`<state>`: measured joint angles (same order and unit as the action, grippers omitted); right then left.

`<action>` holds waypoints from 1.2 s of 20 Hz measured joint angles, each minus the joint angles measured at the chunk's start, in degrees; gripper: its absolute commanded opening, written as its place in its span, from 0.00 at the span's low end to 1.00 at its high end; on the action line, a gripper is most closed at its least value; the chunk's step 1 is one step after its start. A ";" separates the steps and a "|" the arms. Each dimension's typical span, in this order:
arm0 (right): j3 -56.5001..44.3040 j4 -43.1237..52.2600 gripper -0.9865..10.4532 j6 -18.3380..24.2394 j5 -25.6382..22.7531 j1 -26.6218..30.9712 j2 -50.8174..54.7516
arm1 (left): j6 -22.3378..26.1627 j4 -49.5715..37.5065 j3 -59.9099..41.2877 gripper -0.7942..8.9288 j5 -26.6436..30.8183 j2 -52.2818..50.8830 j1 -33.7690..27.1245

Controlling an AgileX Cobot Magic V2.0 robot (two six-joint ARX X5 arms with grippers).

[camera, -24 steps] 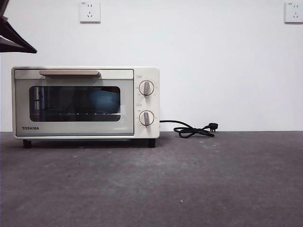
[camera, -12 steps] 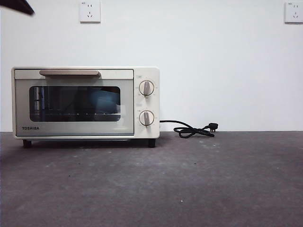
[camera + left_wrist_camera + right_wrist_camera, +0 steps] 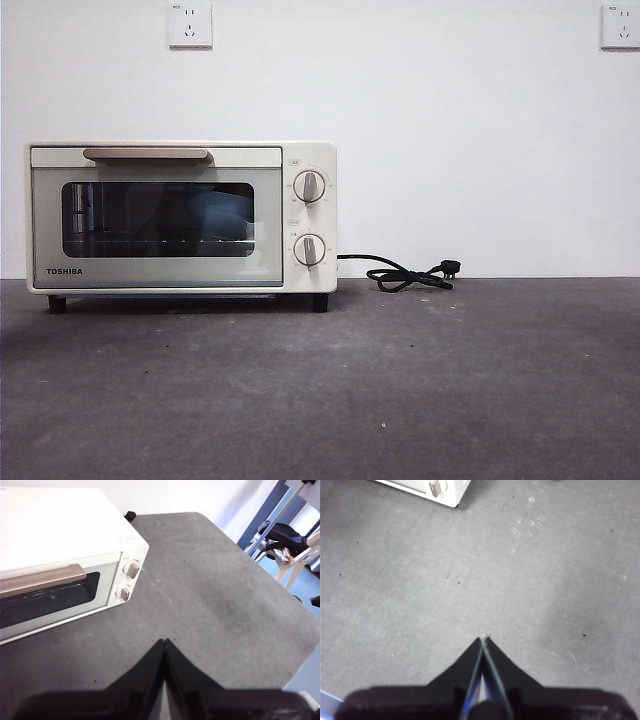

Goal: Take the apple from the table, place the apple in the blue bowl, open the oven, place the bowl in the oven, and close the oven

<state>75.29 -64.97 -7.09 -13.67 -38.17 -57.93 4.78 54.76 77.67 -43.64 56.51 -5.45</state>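
Observation:
The cream-white oven (image 3: 180,217) stands at the left of the dark grey table (image 3: 400,390) with its door closed. Through the dark glass the blue bowl (image 3: 218,215) shows inside. The apple is hidden. No arm appears in the front view. My left gripper (image 3: 164,642) is shut and empty, high above the table in front of the oven (image 3: 60,555). My right gripper (image 3: 483,639) is shut and empty over bare table, with only a corner of the oven (image 3: 437,490) showing far off.
A black cord with plug (image 3: 410,274) lies on the table beside the oven, against the white wall. Two wall sockets (image 3: 190,24) sit high on the wall. The table's rounded edge (image 3: 300,615) shows in the left wrist view, with chairs beyond.
The dark arm tip at the front view's top left corner rose and has left the picture. Oven, bowl and cord have not moved.

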 measured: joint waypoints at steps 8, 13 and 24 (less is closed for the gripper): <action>0.00 0.00 0.09 0.00 -0.02 0.00 0.00 | 6.58 -4.11 -0.98 0.08 9.66 -0.79 1.18; 0.00 0.00 0.09 0.00 -0.02 0.00 0.00 | 8.94 -30.75 -18.16 0.08 17.62 -11.80 2.45; 0.00 0.00 0.09 0.00 -0.02 0.00 0.00 | 7.15 -57.48 -70.34 0.08 34.60 -41.11 3.08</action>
<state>75.29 -64.97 -7.09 -13.69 -38.17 -57.93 11.92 -2.72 7.33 -9.04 15.40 -2.37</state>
